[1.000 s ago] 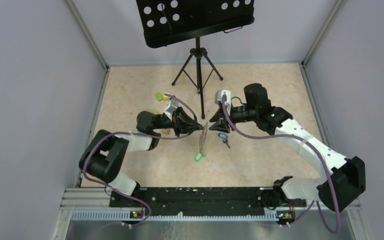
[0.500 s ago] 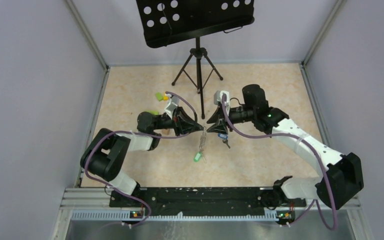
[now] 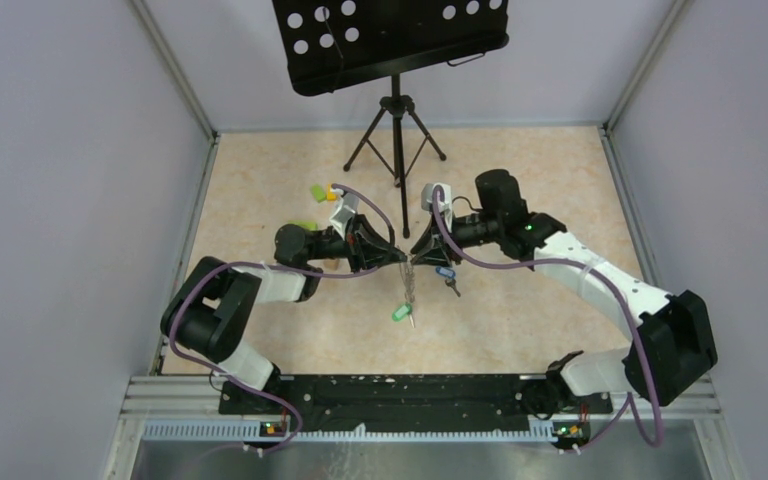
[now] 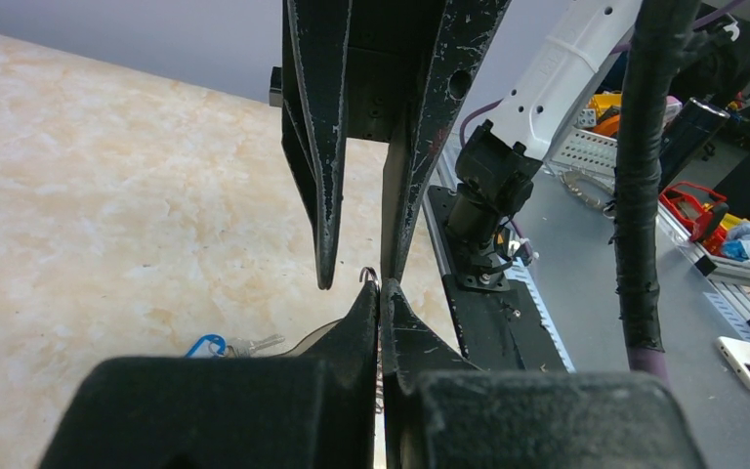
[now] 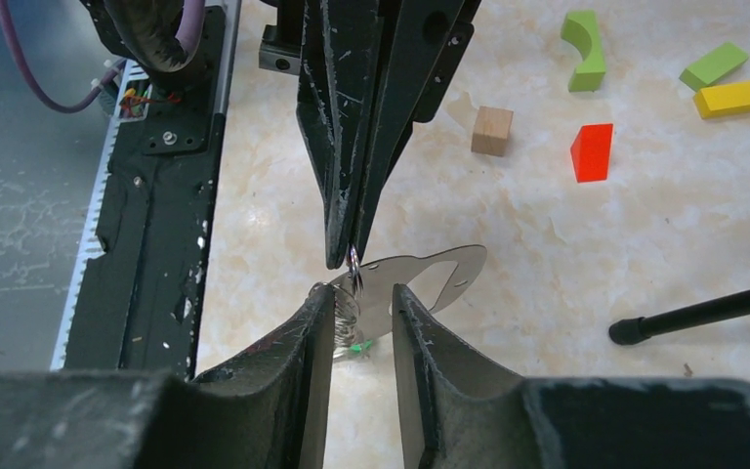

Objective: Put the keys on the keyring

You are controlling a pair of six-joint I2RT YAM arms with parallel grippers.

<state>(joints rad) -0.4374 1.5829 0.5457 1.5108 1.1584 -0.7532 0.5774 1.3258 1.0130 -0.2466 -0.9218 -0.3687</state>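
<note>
L gripper (image 4: 379, 290) clamped shut on small top ring of keyring (image 5: 391, 274) — grey plate and chain hanging below its tips. Nose to nose with R gripper (image 5: 361, 293), jaws a narrow gap apart, astride that ring, nothing clamped. Green-tag key (image 3: 398, 313) at chain's lower end. Blue-tag key (image 3: 445, 273) flat on table (image 3: 520, 330), just by R tips — off the ring. Red block (image 5: 594, 151) and others beyond, L arm's side.

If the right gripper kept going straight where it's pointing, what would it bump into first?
Probably the little metal ring, pinched by the left gripper just ahead of the right gripper, whose jaws stand open. The left gripper itself comes right behind, though depth is hard to judge.
</note>
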